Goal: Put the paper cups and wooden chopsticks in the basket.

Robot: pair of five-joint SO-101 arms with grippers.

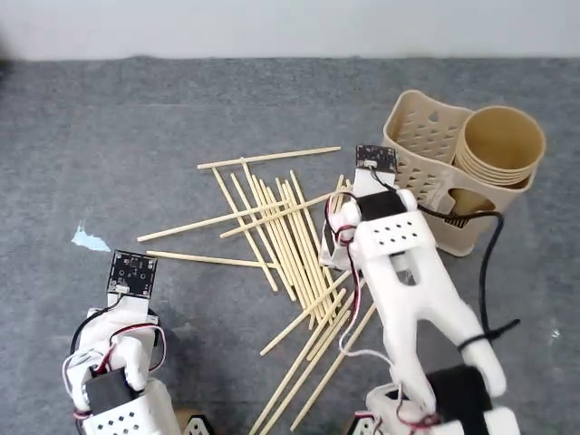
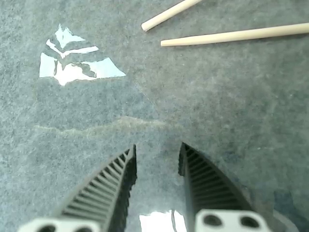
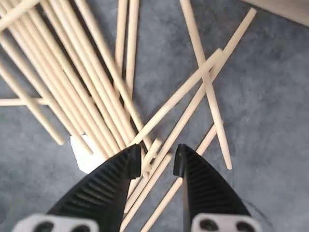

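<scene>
Cups [image 1: 500, 145] sit stacked in the basket [image 1: 417, 136], but the chopsticks [image 1: 288, 240] lie scattered on the table [image 1: 136, 127]. The right fingers [image 3: 111, 183], narrowly parted, straddle a few sticks; the left fingers [image 2: 108, 191] are slightly open, empty.

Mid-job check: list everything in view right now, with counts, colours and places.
chopsticks: about twenty, pale wood, scattered on the mat at mid-table, none in the basket
basket: one, beige, far right of the table
cups: one nested stack, tan, upright in the basket's right end, count unclear
tape scrap: one, light blue, on the mat at the left
white scrap: one, under the chopsticks
mat: one, grey, covering the table
left hand: black fingers, open, over bare mat near the tape scrap
right hand: black fingers, open, straddling a few chopsticks
</scene>
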